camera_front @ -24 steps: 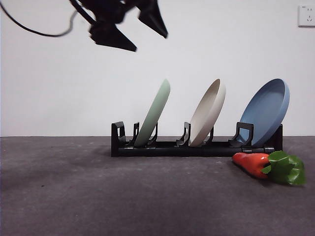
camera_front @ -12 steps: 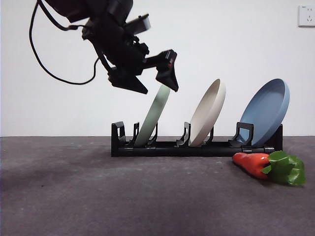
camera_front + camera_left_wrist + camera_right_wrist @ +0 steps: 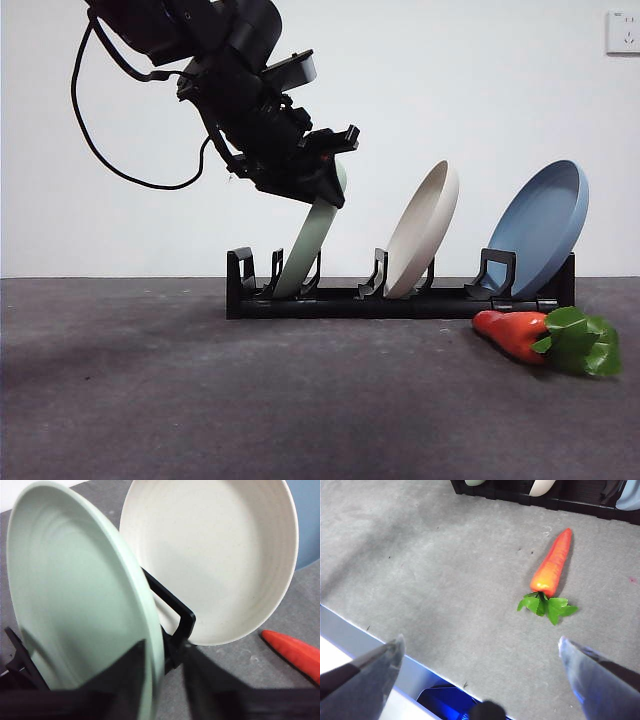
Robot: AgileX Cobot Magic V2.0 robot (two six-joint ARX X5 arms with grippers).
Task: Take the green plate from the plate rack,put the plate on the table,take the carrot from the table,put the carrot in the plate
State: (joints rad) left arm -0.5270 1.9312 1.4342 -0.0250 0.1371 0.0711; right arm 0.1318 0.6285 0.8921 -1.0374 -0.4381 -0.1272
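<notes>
Plate rack (image 3: 400,300) holds green plate (image 3: 312,240) – left end effector (image 3: 325,185) straddles rim.

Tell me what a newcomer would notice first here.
The big dark left gripper catches the eye first, down at the top rim of the green plate with a finger on either side, though the plate still stands in the plate rack. Next come the beige plate and blue plate leaning in their slots, and the carrot lying on the table near the rack's blue-plate end.
</notes>
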